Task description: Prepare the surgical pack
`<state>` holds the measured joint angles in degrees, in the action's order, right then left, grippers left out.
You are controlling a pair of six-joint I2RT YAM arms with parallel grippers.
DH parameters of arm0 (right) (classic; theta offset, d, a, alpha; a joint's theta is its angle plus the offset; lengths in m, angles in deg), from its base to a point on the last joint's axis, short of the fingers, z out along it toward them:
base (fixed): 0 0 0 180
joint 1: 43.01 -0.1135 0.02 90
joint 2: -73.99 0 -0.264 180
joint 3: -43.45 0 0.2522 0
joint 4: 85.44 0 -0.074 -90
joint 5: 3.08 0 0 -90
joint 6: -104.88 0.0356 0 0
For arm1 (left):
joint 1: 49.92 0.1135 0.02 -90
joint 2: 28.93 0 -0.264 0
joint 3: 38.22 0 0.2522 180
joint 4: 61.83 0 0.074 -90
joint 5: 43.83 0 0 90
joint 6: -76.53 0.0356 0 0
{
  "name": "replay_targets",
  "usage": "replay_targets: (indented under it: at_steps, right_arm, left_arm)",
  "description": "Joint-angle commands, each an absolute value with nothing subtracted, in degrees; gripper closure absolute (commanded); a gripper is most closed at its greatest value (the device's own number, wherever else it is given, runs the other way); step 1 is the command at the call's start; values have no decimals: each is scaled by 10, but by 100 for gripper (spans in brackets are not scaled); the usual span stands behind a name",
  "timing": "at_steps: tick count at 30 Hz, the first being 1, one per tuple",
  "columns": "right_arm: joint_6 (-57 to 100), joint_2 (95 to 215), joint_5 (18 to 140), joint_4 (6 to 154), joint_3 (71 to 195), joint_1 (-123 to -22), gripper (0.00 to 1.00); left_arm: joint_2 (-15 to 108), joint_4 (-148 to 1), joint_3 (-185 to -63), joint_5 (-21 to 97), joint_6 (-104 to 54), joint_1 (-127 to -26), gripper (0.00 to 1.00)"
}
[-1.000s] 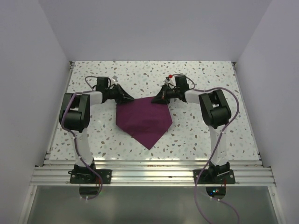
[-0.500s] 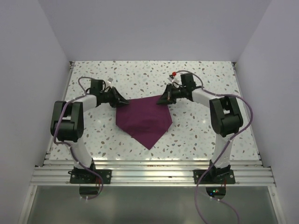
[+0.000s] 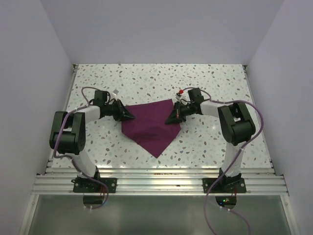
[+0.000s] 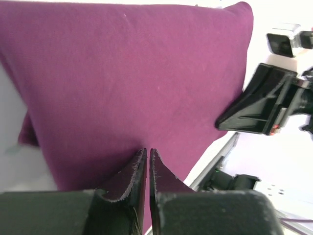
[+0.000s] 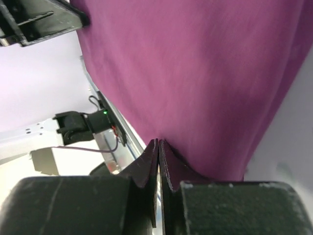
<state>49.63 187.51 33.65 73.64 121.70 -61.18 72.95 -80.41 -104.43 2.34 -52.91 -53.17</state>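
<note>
The purple cloth (image 3: pixel 150 125) lies abt in the middle of the speckled table (image 3: pixel 146 78), w/ both arms at it. From the top cam it looks like a kite: a wide edge along 12 o'clock and a sharp tip at 6 o'clock, toward the arm bases.

The L gripper (image 3: pixel 128 116) is at the cloth's 9 o'clock corner. Its fingers (image 4: pixel 137 166) are pressed close, w/ only a thin slit between them, and they are over the cloth just inside its edge, not gripping it. In the L wrist cam the cloth fills most of the view, smooth and a bit tight, and the other gripper shows at 3 o'clock.

The R gripper (image 3: pixel 171 119) is at the cloth's 3 o'clock corner. Its fingers (image 5: pixel 146 166) are squeezed together too, and they are over the cloth just inside its edge, not gripping it. In the R wrist cam the cloth runs up and away from the tips, and the other gripper shows at 10 o'clock.

The 2 grippers face each other across the cloth, well apart, w/ the cloth lying on the table under them.
</note>
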Motion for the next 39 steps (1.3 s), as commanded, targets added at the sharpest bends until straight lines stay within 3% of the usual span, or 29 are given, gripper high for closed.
replay_targets:
  at_steps: [1,6,10,18,26,31,35,39]
  right_arm:
    - [446,1800,373,654,1224,-609,96]
    - [355,1760,495,460,1251,-604,94]
    - [335,1731,581,401,1232,-598,94]
    - [401,1779,539,507,1166,-605,94]
    - [448,1854,513,564,1234,-636,94]
    - [485,1936,498,566,1343,-637,94]
    - [485,2019,507,522,1481,-635,93]
    - [486,2106,518,445,1656,-633,88]
  left_arm:
    - [674,-875,-1048,75,-472,-533,91]
    - [603,-955,-1072,138,-443,-533,86]
    - [550,-1022,-1102,207,-417,-533,80]
    - [475,-1090,-1117,292,-399,-552,72]
    - [417,-1158,-1100,415,-419,-597,68]
    - [368,-1180,-1080,442,-420,-626,68]
    - [348,-1177,-1081,460,-418,-656,56]
    - [393,-1216,-1124,513,-422,-704,52]
